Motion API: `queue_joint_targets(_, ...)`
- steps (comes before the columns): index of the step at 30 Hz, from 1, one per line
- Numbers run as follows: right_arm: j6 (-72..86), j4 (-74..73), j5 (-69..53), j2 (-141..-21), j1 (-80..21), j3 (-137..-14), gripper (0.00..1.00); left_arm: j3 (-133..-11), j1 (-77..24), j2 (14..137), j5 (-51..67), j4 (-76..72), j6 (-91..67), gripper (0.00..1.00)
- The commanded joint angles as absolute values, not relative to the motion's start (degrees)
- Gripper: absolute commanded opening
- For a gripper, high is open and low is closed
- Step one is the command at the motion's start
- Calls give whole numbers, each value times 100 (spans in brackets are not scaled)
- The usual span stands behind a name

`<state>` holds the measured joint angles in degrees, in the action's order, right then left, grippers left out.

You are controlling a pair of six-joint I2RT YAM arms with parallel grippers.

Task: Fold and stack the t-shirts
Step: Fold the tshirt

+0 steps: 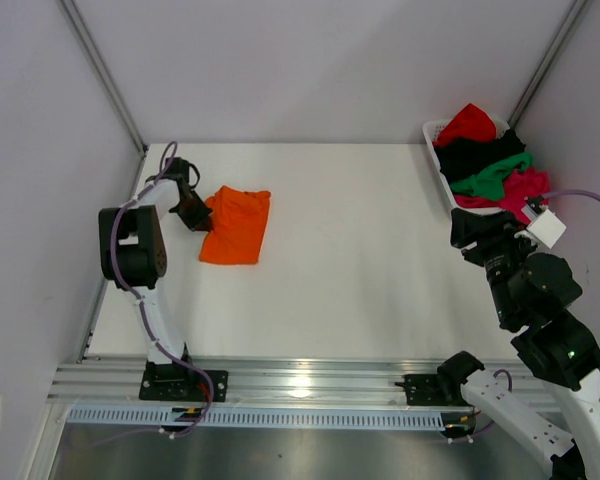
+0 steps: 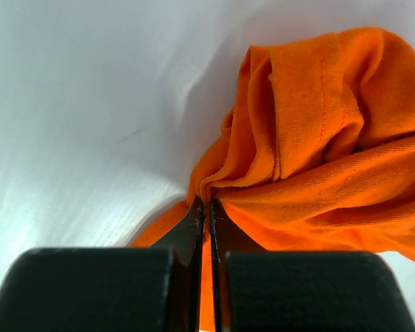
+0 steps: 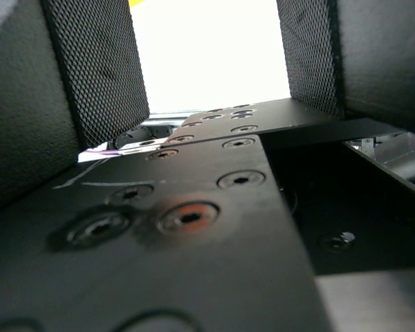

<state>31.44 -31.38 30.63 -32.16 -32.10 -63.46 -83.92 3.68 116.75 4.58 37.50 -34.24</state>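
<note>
Orange t-shirt (image 1: 236,227) lies folded at far left, its edge pinched in the closed left gripper (image 2: 206,207); red, black, green and magenta t-shirts (image 1: 492,178) fill the white basket (image 1: 435,135) far right, near the open, empty right gripper (image 3: 211,62).

Lab robot cell: white-panelled enclosure (image 1: 310,60), aluminium rail (image 1: 310,380), white table (image 1: 370,280).

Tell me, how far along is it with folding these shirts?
Early days: nothing is stacked yet. In hand: the orange t-shirt lies in a compact fold on the table, its edge pinched by the shut left gripper. Left to do: the red t-shirt, black t-shirt, green t-shirt and pink t-shirt sit heaped in the white basket. The right gripper is open and empty.
</note>
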Motion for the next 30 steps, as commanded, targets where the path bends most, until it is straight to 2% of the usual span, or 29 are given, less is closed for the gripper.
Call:
queue_joint_targets(1,3094,-3129,3155,-3208,-3199,-6583,57,-8666,676,11768,623,3761,-3393,1)
queue_joint_targets(6,3076,-3155,3190,-3208,-3199,-6644,57,-8850,685,11804,685,3779,-3410,1)
queue_joint_targets(12,3085,-3164,3182,-3243,-3190,-6627,57,-9676,756,12093,668,4209,-3401,1)
queue_joint_targets(30,2997,-3041,3182,-3621,-3190,-6820,57,-10986,1537,12682,729,4808,-3551,3)
